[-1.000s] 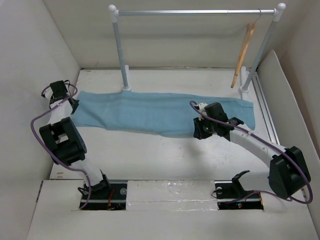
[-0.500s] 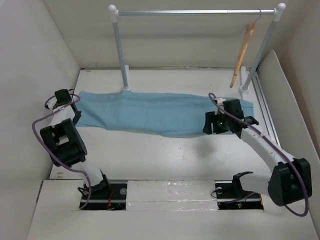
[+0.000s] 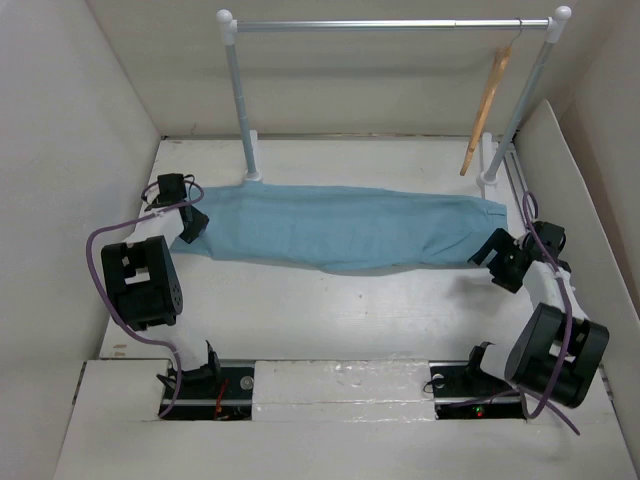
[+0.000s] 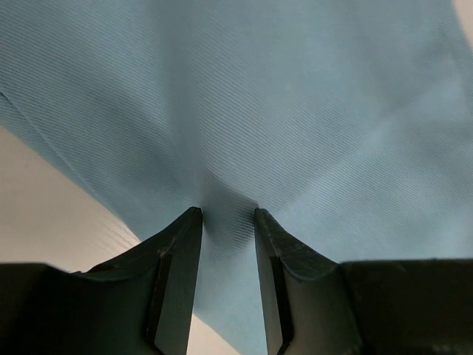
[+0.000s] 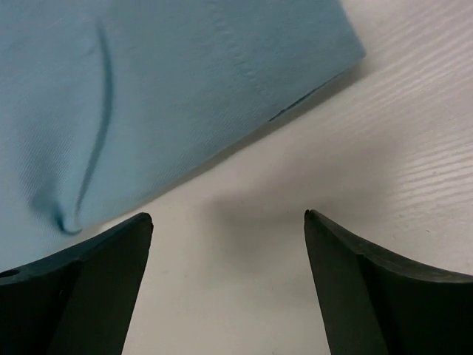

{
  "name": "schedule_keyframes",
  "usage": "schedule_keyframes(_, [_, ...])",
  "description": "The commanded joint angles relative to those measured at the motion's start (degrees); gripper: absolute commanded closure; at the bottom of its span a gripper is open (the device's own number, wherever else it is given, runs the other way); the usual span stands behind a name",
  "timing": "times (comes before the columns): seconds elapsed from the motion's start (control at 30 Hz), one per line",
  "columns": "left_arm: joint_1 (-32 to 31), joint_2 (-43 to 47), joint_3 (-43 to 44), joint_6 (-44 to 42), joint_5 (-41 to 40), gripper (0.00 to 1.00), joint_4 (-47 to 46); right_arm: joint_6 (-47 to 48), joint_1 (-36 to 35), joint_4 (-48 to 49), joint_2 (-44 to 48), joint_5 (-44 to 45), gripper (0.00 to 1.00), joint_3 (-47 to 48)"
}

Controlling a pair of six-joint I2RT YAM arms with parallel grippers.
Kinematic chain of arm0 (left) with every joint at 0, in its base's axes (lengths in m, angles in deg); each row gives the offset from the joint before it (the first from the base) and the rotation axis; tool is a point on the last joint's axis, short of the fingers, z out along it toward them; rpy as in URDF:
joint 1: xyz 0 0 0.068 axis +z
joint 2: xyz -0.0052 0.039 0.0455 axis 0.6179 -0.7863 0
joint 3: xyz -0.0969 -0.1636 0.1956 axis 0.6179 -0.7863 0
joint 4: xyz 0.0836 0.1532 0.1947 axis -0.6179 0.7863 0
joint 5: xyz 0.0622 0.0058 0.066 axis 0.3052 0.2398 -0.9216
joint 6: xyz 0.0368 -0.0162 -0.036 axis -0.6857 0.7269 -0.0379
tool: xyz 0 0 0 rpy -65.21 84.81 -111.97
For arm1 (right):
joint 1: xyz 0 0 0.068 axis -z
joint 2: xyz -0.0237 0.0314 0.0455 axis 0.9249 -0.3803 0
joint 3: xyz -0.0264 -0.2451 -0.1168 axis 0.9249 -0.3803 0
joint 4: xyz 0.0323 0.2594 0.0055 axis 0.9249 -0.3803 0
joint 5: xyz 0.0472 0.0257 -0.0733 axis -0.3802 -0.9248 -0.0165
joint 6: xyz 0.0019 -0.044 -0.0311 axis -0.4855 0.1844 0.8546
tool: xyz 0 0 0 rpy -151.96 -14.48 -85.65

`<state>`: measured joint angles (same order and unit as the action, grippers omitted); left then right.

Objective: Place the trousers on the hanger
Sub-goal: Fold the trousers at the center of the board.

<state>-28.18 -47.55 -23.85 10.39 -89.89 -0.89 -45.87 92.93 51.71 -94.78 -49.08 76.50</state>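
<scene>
step: gathering the trousers (image 3: 340,228), flat on the worktop (image 3: 330,310); hanging not begun
left gripper (image 4: 225,218): part open, empty, over the cloth near their left end
right gripper (image 5: 228,216): released; over bare worktop just beside their right end
hanger (image 3: 487,100): on the rail (image 3: 390,24), far right; well apart
next: right gripper must move onto the cloth edge and pinch

light blue trousers (image 3: 340,232), light-brown hanger (image 3: 486,106), white table (image 3: 300,305)
</scene>
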Motion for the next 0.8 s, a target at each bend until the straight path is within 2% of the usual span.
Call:
schedule_keyframes(0.0, [2.06,-2.27,0.97,1.62,1.2,0.7,-1.87,-5.55,1.09,10.21,-6.27,-1.18,0.1,-1.68])
schedule_keyframes(0.13, [3.9,-7.44,3.17,3.11,-1.27,0.7,0.23,-8.46,1.62,16.63,-15.06,-3.56,0.09,-0.27])
schedule_keyframes(0.2, [5.65,-9.38,4.13,4.08,-0.4,0.7,1.72,-10.82,1.62,20.15,-18.57,-3.47,0.2,-0.45])
schedule_keyframes(0.23, [6.62,-10.96,4.31,4.17,0.04,0.7,2.16,-11.27,1.62,21.12,-19.46,-3.47,0.32,-0.54])
schedule_keyframes(0.27, [7.68,-11.5,4.31,3.99,0.31,0.71,2.43,-11.71,1.62,22.43,-20.08,-3.29,0.59,-0.54])
schedule_keyframes(0.33, [10.66,-11.24,3.88,3.38,-0.3,0.72,3.58,-11.89,1.62,22.54,-20.0,-1.98,0.79,-0.62])
schedule_keyframes(0.37, [11.89,-11.06,3.35,3.2,-0.13,0.71,3.57,-10.93,2.23,21.49,-19.56,-0.93,0.94,-0.71])
schedule_keyframes(0.4, [13.21,-10.11,1.95,3.03,0.39,0.72,3.92,-10.32,2.84,20.52,-18.69,-0.31,1.0,-0.8])
schedule_keyframes(0.5, [18.4,-7.91,-2.26,2.76,2.24,0.73,3.57,-6.99,4.86,14.64,-12.98,1.54,1.0,-1.59])
schedule_keyframes(0.57, [21.3,-7.02,-4.29,3.11,2.51,0.78,4.1,-5.22,6.44,9.91,-6.57,2.59,1.0,-2.82])
schedule_keyframes(0.73, [21.84,-0.98,-10.09,1.45,-0.47,0.81,7.96,0.93,9.44,-0.38,6.25,4.35,1.0,-2.91])
schedule_keyframes(0.77, [21.84,-0.96,-10.1,1.44,-0.74,0.81,7.97,1.64,9.44,-1.54,6.28,4.79,1.0,-2.82])
